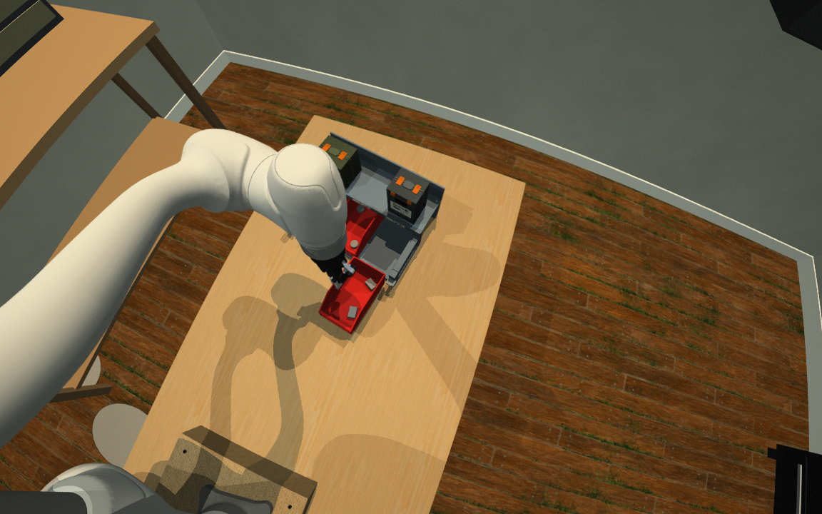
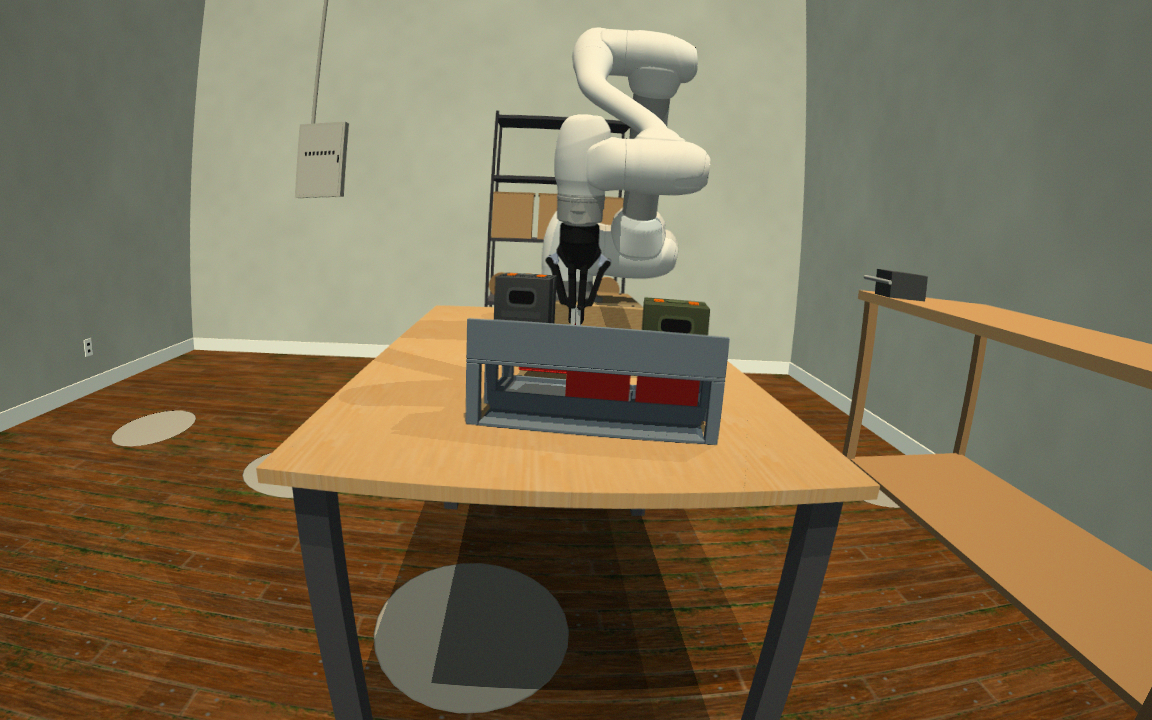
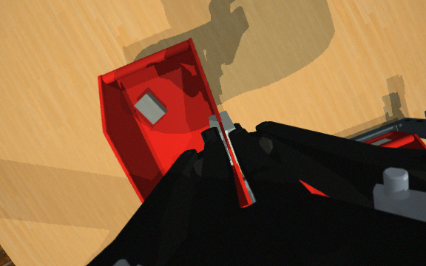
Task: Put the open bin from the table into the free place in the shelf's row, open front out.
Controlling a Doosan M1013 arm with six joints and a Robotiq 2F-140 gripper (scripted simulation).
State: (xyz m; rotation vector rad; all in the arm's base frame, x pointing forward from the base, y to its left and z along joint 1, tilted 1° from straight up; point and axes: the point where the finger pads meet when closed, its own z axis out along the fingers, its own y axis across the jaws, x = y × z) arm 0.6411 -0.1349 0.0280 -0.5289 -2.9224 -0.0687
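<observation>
The red open bin is on the table just in front of the grey shelf, its rear end by the free place and its open front facing away. Grey parts lie inside it. My gripper comes from above and is shut on the bin's thin side wall near its rear corner; the wrist view shows the wall pinched between the fingers. I cannot tell whether the bin is off the table. In the exterior view the shelf hides the bin below my gripper.
Another red bin stands in the shelf beside the free place; two red bins show through the shelf's back. Two dark boxes sit on the shelf's top board. My mounting plate lies at the table's near end.
</observation>
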